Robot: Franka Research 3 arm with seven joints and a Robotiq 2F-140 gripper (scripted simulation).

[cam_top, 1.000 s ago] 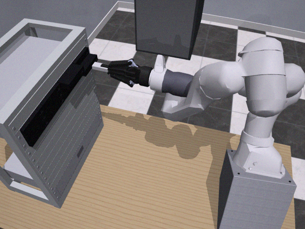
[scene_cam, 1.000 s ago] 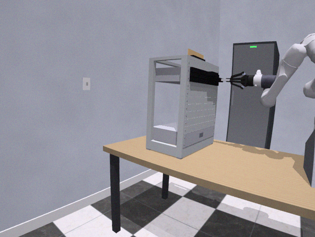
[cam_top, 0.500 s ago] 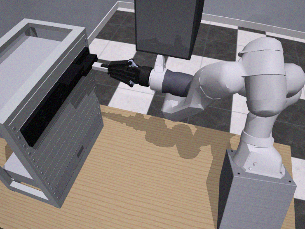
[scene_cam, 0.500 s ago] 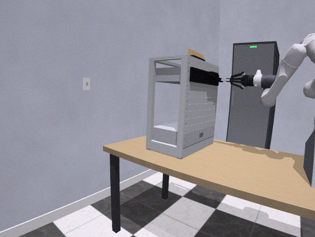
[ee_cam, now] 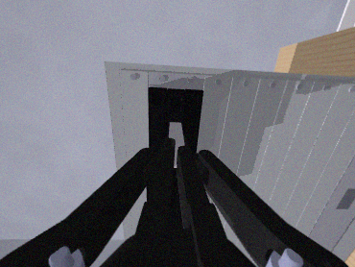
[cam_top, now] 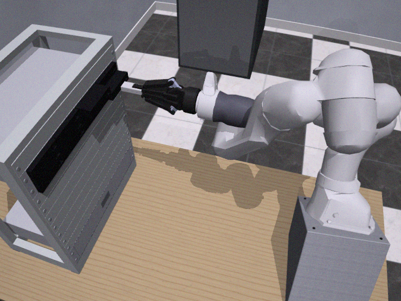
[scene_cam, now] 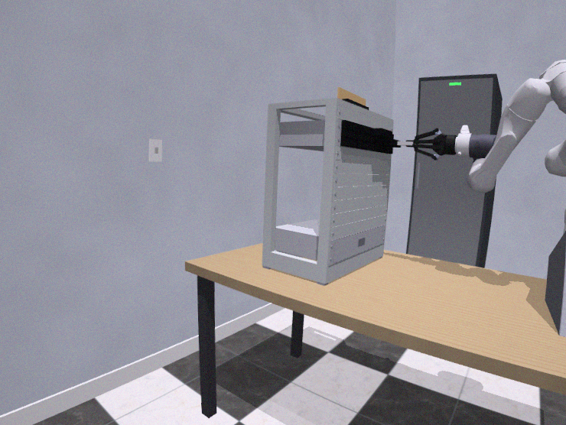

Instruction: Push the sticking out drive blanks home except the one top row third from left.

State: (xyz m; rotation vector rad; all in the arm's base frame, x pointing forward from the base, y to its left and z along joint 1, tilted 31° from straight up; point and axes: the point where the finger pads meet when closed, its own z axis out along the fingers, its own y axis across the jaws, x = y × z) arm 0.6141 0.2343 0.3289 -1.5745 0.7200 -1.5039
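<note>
Directly ahead of the gripper (cam_top: 137, 86), along the line of its outstretched black fingers, a drive blank (cam_top: 117, 82) stands out from the dark storage chassis (cam_top: 69, 129) near the top of the grey rack (cam_top: 56, 106), at the end farthest from the wooden table's (cam_top: 194, 226) near edge. The gripper is closed on a light-coloured bar that sticks out past its fingertips; the bar's end sits just short of the blank's face, or barely touching it. A straight horizontal push into the rack front looks like the move needed.
</note>
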